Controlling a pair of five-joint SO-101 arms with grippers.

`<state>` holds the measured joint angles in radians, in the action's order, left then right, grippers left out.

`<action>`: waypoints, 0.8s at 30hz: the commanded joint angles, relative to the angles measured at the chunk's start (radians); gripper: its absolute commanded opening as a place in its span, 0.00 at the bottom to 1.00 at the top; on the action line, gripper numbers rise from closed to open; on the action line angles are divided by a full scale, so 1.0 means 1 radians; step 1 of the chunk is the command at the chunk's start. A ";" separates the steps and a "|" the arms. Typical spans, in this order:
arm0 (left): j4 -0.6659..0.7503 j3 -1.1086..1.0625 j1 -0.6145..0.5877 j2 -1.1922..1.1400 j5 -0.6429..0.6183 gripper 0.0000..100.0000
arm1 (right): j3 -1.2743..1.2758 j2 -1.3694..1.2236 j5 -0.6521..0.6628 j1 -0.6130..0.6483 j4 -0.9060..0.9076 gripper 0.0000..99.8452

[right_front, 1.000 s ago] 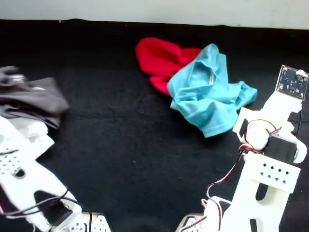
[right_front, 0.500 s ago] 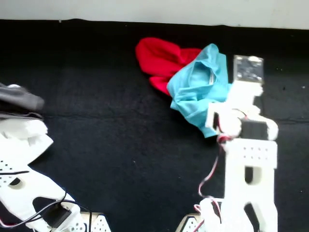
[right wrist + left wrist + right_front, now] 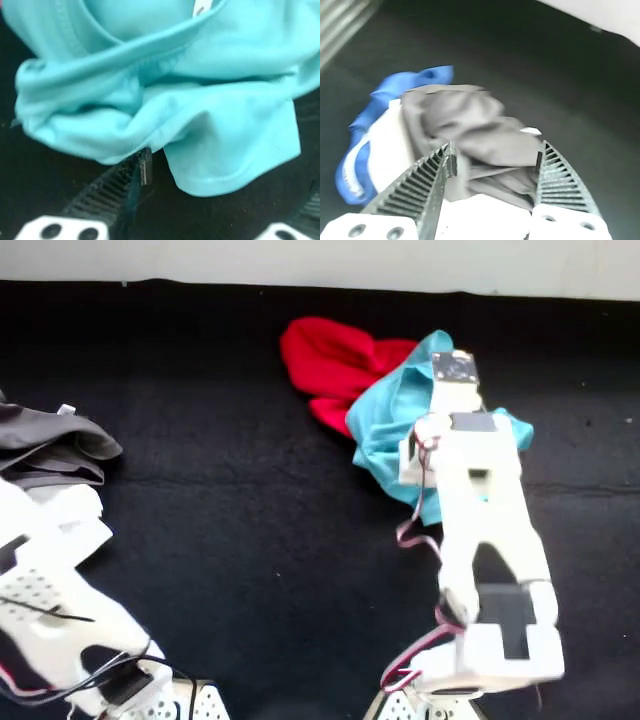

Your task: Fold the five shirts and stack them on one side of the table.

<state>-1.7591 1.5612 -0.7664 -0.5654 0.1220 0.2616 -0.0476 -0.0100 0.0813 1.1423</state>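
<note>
Fig.: my R gripper (image 3: pixel 225 182), jaws spread, hangs just over the crumpled turquoise fabric shirt (image 3: pixel 165 95), which lies far side, right of centre, on the black cloth-covered table (image 3: pixel 250 520) and overlaps a bunched red shirt (image 3: pixel 325 360). My L gripper (image 3: pixel 495 150), jaws likewise apart, sits above a rumpled grey shirt (image 3: pixel 475 125) at the table's left edge; the grey shirt lies on white fabric (image 3: pixel 385 145), w/ a blue garment (image 3: pixel 362 125) just beside.
</note>
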 commanded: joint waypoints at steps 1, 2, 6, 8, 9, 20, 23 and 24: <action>-0.009 -0.076 0.162 0.051 -0.002 0.26 | -0.104 -0.139 0.012 0.002 -0.005 0.30; -0.009 -0.122 0.203 0.051 -0.002 0.26 | -0.120 -0.171 0.012 0.001 -0.005 0.22; -0.003 -0.374 0.375 0.051 -0.002 0.26 | -0.166 -0.219 0.005 -0.042 -0.005 0.03; 0.020 -0.509 0.467 0.051 -0.002 0.26 | -0.177 -0.216 0.009 -0.079 0.005 0.03; 0.051 -0.575 0.512 0.051 -0.002 0.26 | -0.193 -0.213 0.009 -0.102 0.016 0.01; 0.582 -0.914 0.885 0.050 -0.002 0.26 | -0.300 0.108 0.017 -0.466 0.157 0.01; 0.706 -0.951 0.947 0.027 -0.002 0.26 | -0.295 0.216 0.083 -0.545 0.159 0.01; 0.732 -0.951 0.963 0.008 -0.002 0.26 | -0.295 0.251 0.098 -0.575 0.159 0.01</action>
<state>-1.1316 0.6114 0.1419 -0.5669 0.1174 0.0084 0.0690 0.0422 -0.4097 1.2958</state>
